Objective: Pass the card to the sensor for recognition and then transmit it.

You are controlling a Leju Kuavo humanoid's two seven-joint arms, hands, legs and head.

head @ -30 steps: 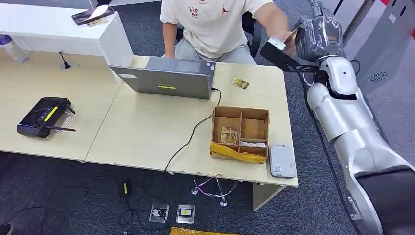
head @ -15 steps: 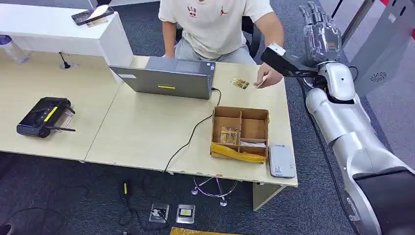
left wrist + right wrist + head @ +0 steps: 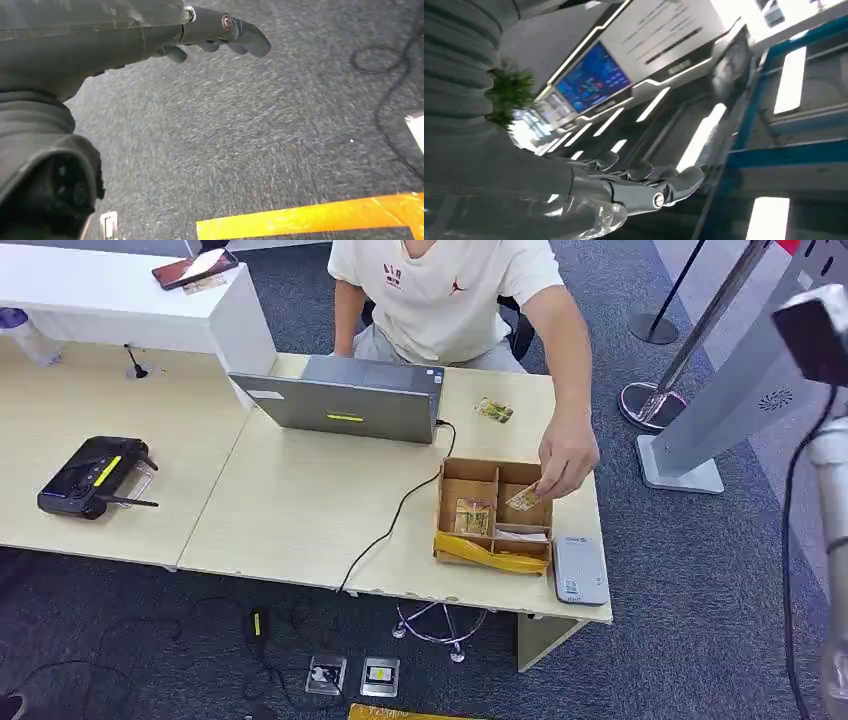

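The right hand (image 3: pixel 634 187) is raised well above the counter (image 3: pixel 300 510), its wrist camera looking up at ceiling lights and a wall screen (image 3: pixel 591 80). Its fingers (image 3: pixel 684 180) lie stretched out nearly straight, side by side, and nothing sits in them or touches them; the hand is empty and spread.

The left hand (image 3: pixel 220 35) hangs low over grey carpet (image 3: pixel 250 130), beside a strip of orange tape (image 3: pixel 310 220). Its fingers (image 3: pixel 250 40) look loosely extended with nothing between them, though the picture is blurred and much of the hand is cut off, so its state is hard to call with certainty.

In the head view, a person in a pale T-shirt sits behind the counter and reaches one hand (image 3: pixel 567 455) down over the cardboard tray (image 3: pixel 493 515). The card (image 3: pixel 523 500) is pinched in that person's fingertips, tilted, just above or at the upper right compartment of the tray. Another card (image 3: pixel 470 517) lies in the left compartment, and a yellow strip (image 3: pixel 490 553) runs along the tray's near side. The grey card sensor (image 3: pixel 579 569) lies flat on the counter just beside the tray's near right corner. A further card (image 3: pixel 494 410) rests on the counter near the open laptop (image 3: pixel 340 405), whose cable trails over the near edge. A black handheld controller (image 3: pixel 92 476) sits well apart at the left.
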